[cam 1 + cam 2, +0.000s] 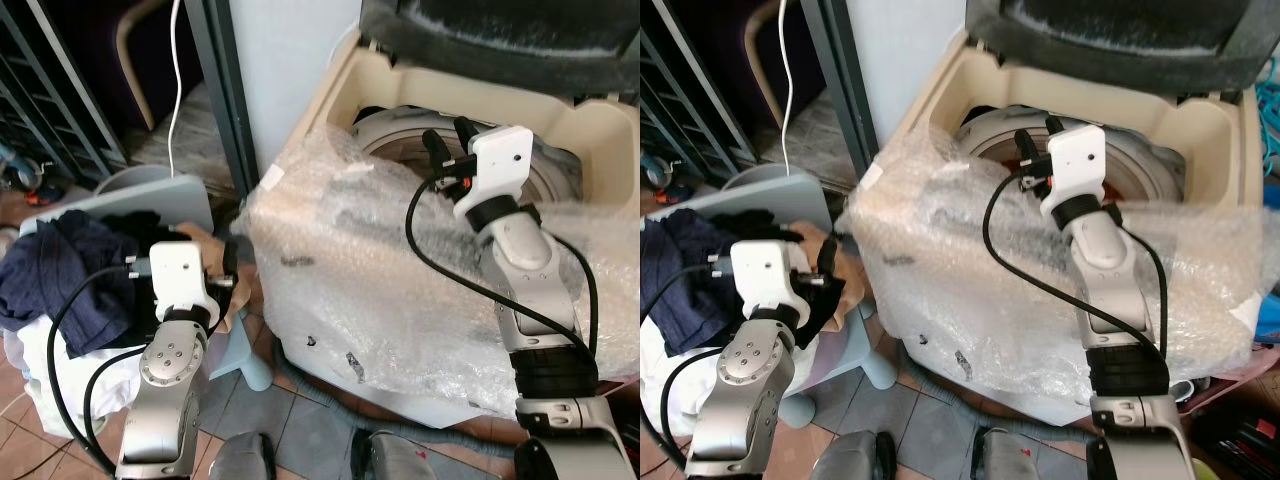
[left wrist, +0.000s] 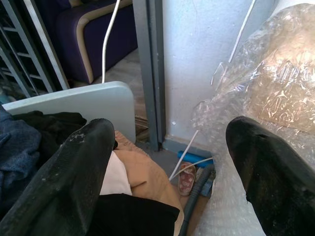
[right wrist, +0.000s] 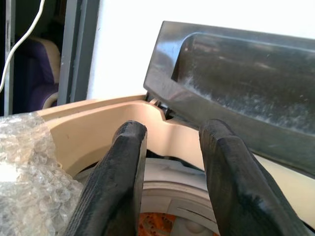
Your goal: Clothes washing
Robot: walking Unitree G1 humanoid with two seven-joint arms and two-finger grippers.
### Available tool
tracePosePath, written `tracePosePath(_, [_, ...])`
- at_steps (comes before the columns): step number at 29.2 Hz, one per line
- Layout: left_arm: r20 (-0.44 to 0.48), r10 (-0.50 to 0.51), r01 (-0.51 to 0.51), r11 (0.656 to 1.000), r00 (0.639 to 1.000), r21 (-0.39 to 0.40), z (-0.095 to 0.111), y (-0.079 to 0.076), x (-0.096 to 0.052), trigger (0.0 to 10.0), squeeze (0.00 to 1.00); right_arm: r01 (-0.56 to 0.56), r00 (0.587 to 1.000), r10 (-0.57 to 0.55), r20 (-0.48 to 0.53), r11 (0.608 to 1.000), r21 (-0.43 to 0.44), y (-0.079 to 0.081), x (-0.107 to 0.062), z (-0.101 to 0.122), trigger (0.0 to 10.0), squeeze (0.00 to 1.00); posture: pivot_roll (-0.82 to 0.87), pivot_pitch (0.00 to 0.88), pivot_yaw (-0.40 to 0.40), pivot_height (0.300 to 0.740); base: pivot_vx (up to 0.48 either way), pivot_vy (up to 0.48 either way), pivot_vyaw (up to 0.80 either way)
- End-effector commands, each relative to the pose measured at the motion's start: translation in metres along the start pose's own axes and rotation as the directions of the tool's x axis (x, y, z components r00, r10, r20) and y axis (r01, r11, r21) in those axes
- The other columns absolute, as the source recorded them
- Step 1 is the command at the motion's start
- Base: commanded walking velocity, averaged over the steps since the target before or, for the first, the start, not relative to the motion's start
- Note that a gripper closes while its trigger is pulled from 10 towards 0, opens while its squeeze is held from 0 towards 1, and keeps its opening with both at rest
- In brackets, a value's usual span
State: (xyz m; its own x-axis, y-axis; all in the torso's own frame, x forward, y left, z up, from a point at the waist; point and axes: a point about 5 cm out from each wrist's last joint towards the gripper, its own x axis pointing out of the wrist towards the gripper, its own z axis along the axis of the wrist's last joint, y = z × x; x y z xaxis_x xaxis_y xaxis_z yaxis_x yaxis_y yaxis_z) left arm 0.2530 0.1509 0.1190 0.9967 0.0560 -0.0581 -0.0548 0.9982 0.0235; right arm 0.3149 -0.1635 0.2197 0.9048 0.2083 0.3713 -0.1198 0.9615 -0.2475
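Observation:
A cream top-loading washing machine [image 1: 330, 280] wrapped in bubble wrap stands in front of me, its dark lid [image 1: 500, 30] raised and the drum [image 1: 395, 130] exposed. My right gripper [image 1: 450, 140] hovers over the drum's near rim, open, with nothing between its fingers [image 3: 123, 172]. To the left, a pile of clothes lies on a pale blue chair [image 1: 150, 195]: a dark blue garment [image 1: 60, 270], white cloth [image 1: 60, 370], a black piece [image 2: 49, 120] and a tan garment [image 2: 142, 172]. My left gripper [image 1: 208, 245] is wide open just above the tan and black clothes, holding nothing.
A grey door-frame post [image 1: 225, 100] and a white wall rise between the chair and the machine. A white cable [image 1: 175, 60] hangs down at the back. A grey drain hose [image 1: 320, 395] lies on the tiled floor under the machine. A metal rack [image 1: 40, 90] stands far left.

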Motion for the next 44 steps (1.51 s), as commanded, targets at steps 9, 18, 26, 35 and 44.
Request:
tracePosePath(9, [-0.015, -0.009, 0.010, 1.000, 1.000, 0.014, -0.003, -0.005, 0.007, 10.0, 0.00, 0.059, 0.998, -0.059, -0.029, 0.998, 0.004, 0.014, -0.028, 0.006, 10.0, 1.00, -0.05, 0.082, 0.032, 0.740, -0.231, 0.000, 0.00])
tracePosePath(18, [-0.009, 0.003, -0.003, 1.000, 1.000, 0.009, -0.001, -0.005, 0.008, 10.0, 0.00, 0.037, 0.997, -0.036, -0.065, 0.999, 0.022, 0.020, -0.028, 0.003, 10.0, 1.00, -0.04, 0.080, 0.026, 0.740, -0.291, 0.000, 0.00])
tracePosePath(26, [-0.008, 0.001, -0.001, 1.000, 1.000, 0.006, -0.002, -0.006, 0.010, 10.0, 0.00, 0.003, 0.991, 0.009, -0.137, 0.996, 0.086, 0.023, -0.030, -0.007, 10.0, 0.00, -0.05, 0.075, 0.042, 0.740, -0.172, 0.000, 0.00])
tracePosePath(35, [0.035, -0.040, 0.040, 0.999, 0.999, 0.015, 0.011, -0.008, 0.029, 10.0, 0.00, -0.114, 0.956, 0.131, -0.262, 0.990, 0.081, 0.017, -0.036, -0.029, 10.0, 0.00, -0.03, 0.065, 0.079, 0.740, 0.000, 0.000, 0.00])
tracePosePath(44, [0.015, -0.071, 0.071, 0.997, 0.997, 0.007, 0.006, -0.007, 0.018, 10.0, 0.00, -0.085, 0.931, 0.095, -0.352, 0.995, 0.043, 0.037, -0.061, -0.048, 10.0, 0.00, -0.03, 0.105, 0.073, 0.740, 0.000, 0.433, 0.00])
